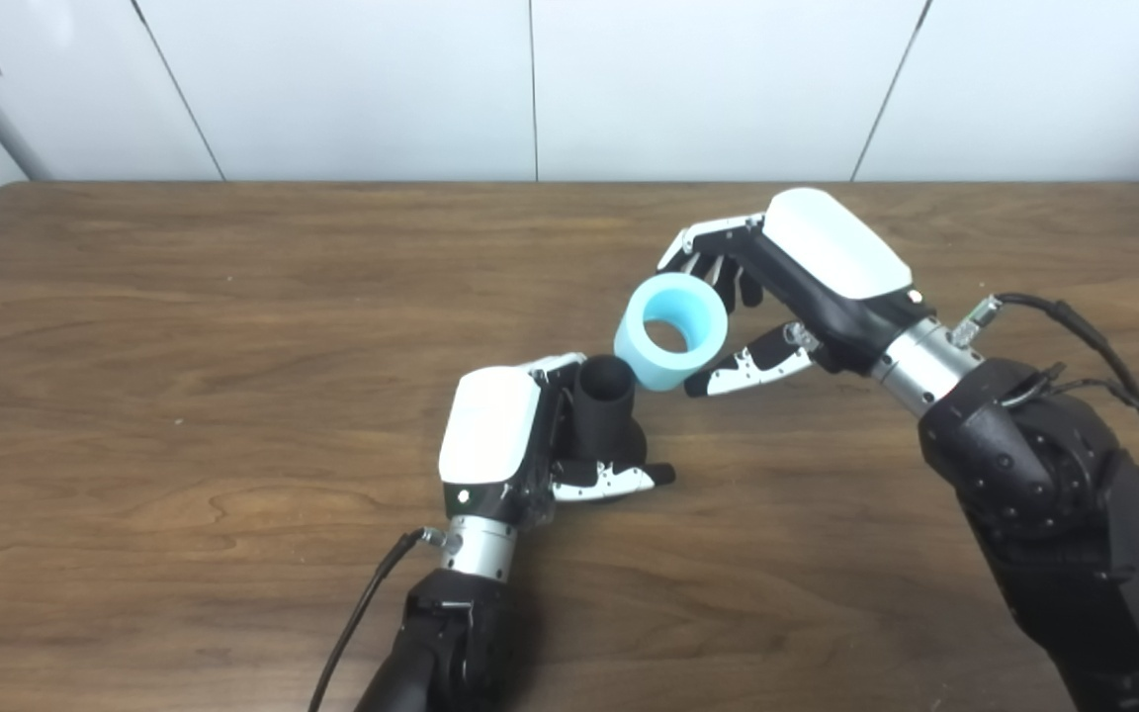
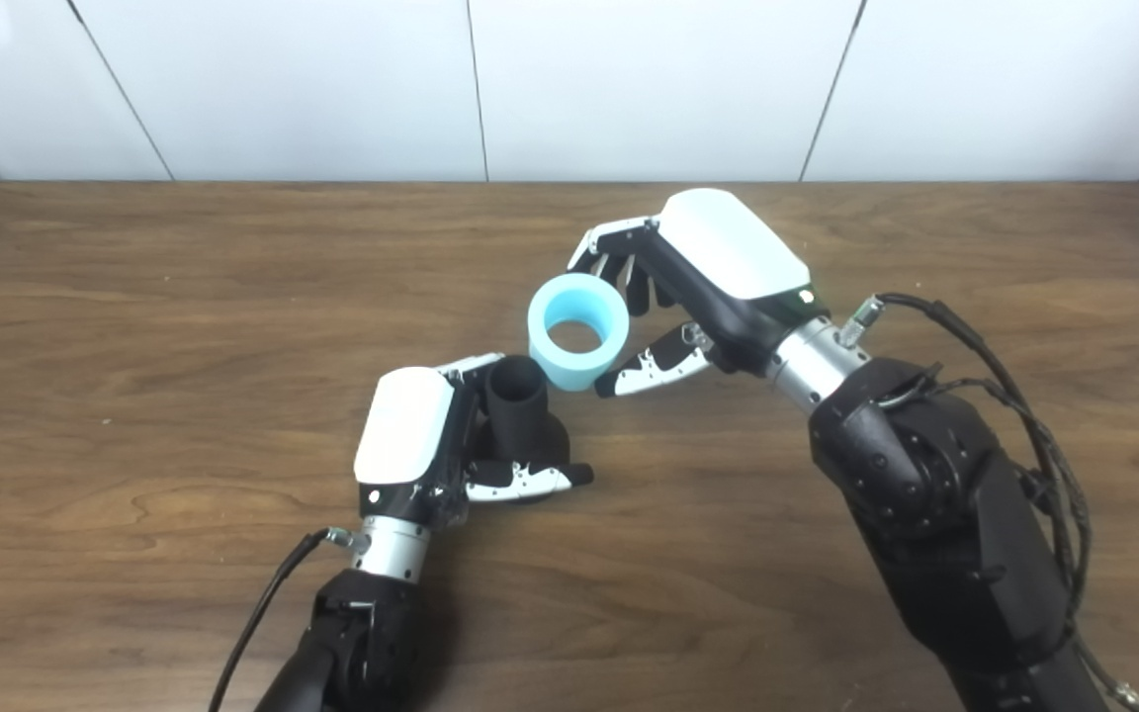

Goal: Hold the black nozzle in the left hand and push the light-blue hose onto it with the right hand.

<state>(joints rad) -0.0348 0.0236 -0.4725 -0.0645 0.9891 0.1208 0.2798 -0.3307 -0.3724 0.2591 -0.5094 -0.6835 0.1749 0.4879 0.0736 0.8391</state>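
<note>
In the left eye view, you see the left hand (image 1: 505, 440) grasping the black nozzle (image 1: 607, 407) upright on the wooden worktop (image 1: 184, 396). The right hand (image 1: 787, 287) grips the light-blue hose (image 1: 673, 333) just beside the nozzle's rim. In the right eye view, the hose's lower edge seems to touch the nozzle top.

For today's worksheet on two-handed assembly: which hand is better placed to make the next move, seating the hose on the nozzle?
The right hand. It holds the light-blue hose raised just beside the open top of the black nozzle, while the left hand is busy steadying that nozzle.
</note>
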